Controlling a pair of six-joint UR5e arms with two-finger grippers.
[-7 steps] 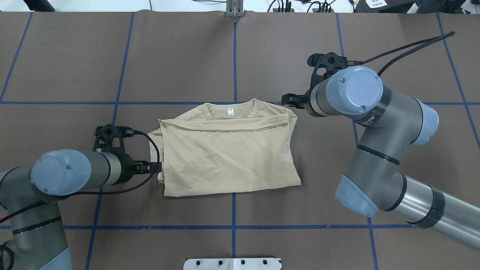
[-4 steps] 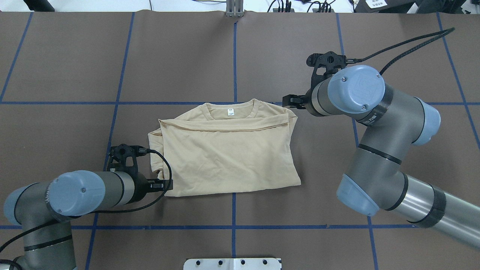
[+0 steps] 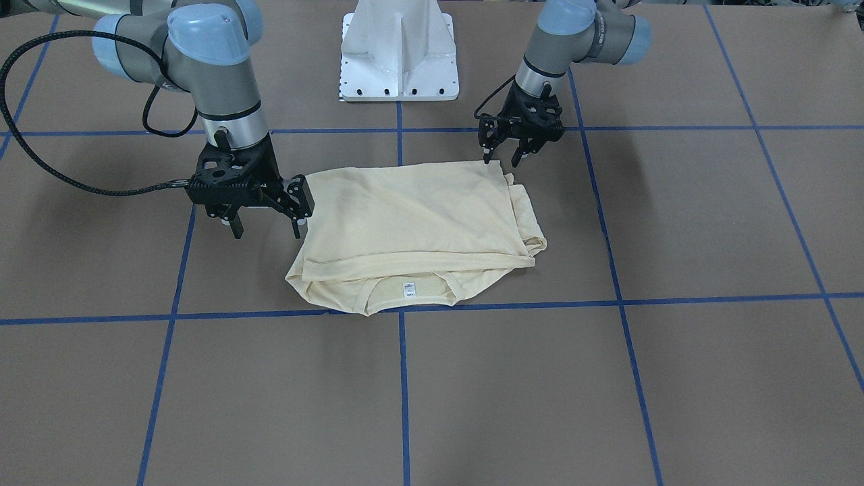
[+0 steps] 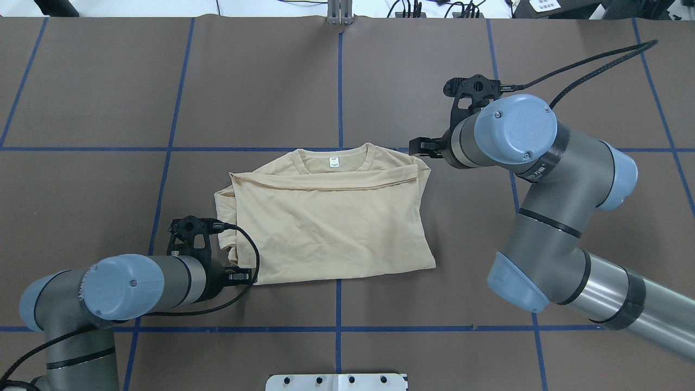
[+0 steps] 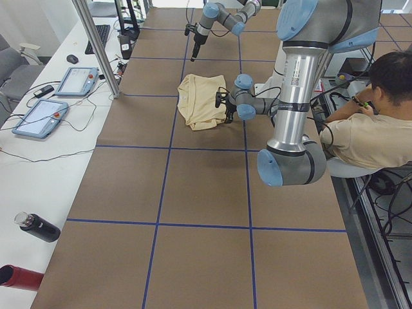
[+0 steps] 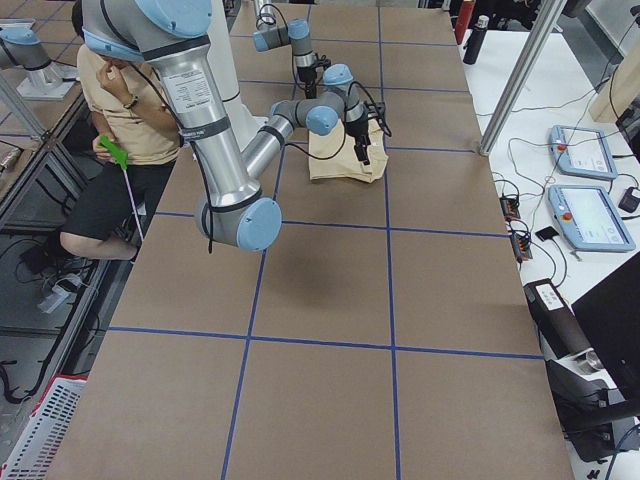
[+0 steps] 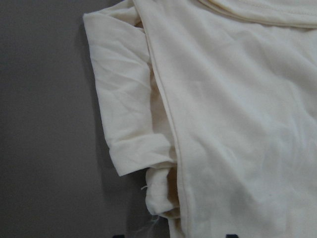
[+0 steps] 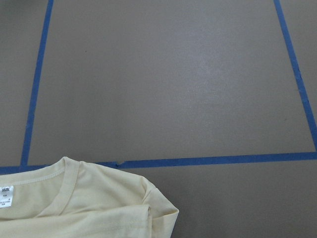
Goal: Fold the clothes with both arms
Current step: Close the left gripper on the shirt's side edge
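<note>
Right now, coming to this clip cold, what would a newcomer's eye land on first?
The cream T-shirt, folded into a rough rectangle with its neck label showing, lies mid-way across the brown, blue-taped table. A black gripper, jaws open, hangs at each end: the left gripper over the corner nearest the robot, the right gripper beside the opposite edge.

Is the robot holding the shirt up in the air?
No, the shirt lies folded flat on the brown table.
</note>
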